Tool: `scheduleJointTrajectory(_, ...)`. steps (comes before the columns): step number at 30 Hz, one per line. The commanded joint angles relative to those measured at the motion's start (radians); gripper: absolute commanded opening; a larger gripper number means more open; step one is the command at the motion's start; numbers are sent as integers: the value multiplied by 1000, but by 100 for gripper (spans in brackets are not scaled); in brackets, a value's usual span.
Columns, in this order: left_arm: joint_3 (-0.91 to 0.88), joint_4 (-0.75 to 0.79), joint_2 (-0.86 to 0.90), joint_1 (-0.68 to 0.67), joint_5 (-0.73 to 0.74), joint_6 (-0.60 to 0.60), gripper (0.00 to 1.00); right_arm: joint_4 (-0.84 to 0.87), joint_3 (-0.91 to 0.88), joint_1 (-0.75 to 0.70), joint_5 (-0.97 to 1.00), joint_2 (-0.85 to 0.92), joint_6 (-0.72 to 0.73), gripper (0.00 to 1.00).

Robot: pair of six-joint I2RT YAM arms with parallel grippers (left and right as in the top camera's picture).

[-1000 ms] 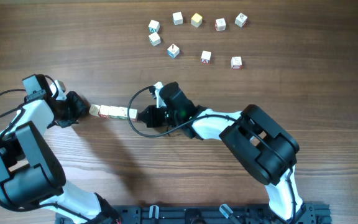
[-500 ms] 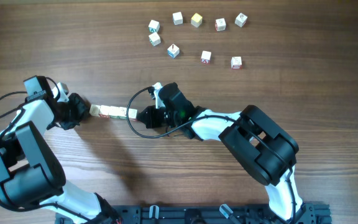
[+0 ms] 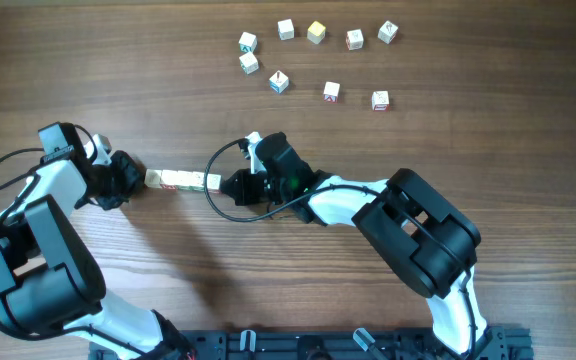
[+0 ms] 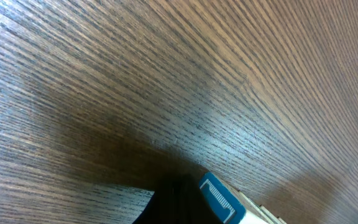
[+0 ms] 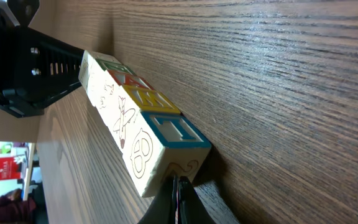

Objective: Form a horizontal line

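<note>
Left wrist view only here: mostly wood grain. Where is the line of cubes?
Observer: Overhead, the horizontal line lies between the two arms, five cubes edge to edge.
Operator: Are the claws on it?
Observer: The left claw is against its left end and the right claw against its right end, both shut.
Operator: Any cubes outside the line?
Observer: Nine loose cubes lie scattered on the far side of the table, well apart from the line.
</note>
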Motion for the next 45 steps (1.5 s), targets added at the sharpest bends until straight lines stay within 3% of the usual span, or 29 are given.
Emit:
scheduleJointTrajectory(1,-17,-27,36,0,-13,5,4,13,-4,3,-10,22,-2,4)
scheduleJointTrajectory(45,-17,-64,36,0,-45,6,4,-37,-4,0,56,22,1,9)
